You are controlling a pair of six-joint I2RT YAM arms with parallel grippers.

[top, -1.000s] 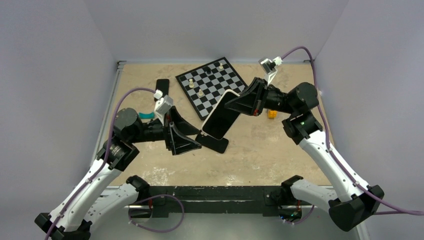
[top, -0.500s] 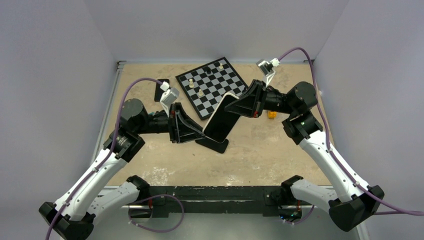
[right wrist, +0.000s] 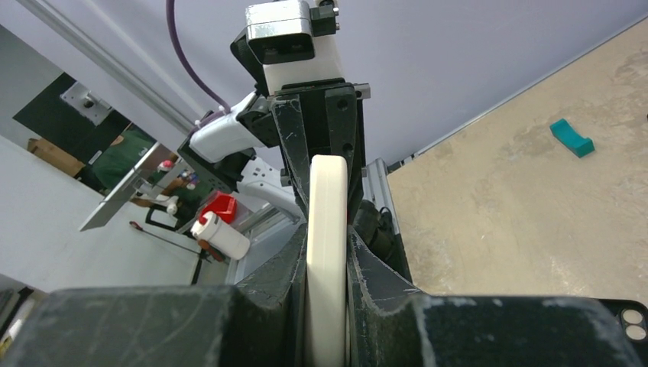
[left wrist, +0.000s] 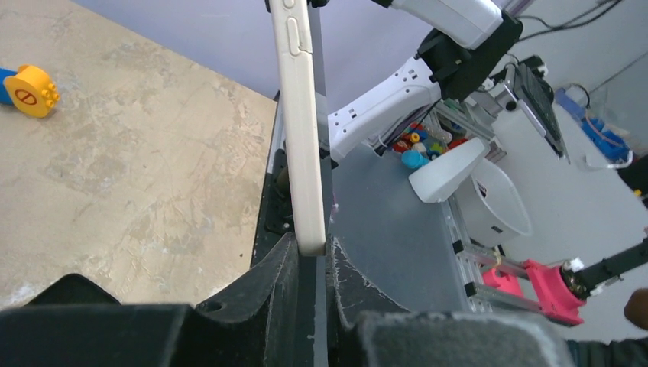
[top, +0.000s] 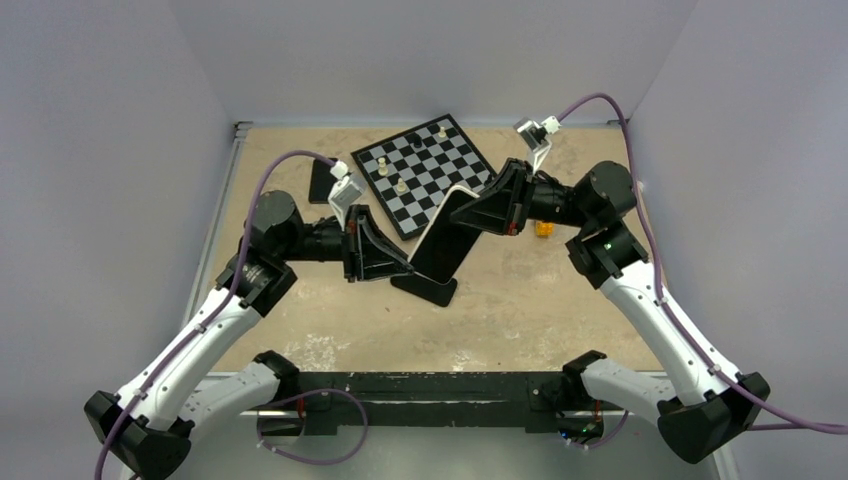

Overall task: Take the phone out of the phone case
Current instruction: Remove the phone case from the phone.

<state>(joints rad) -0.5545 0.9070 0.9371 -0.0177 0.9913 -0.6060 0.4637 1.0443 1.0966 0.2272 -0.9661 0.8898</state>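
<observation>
My right gripper (top: 466, 209) was clamped on the upper end of the phone (top: 446, 236) and held it tilted off the table (top: 520, 300), with its top toward 1 o'clock. My left gripper (top: 402, 268) straddled the phone's 7 o'clock end, fingers (left wrist: 279, 271) close on either side. They pinched it. The phone case (top: 428, 290) lay flat on the table at 6 o'clock of the phone.
</observation>
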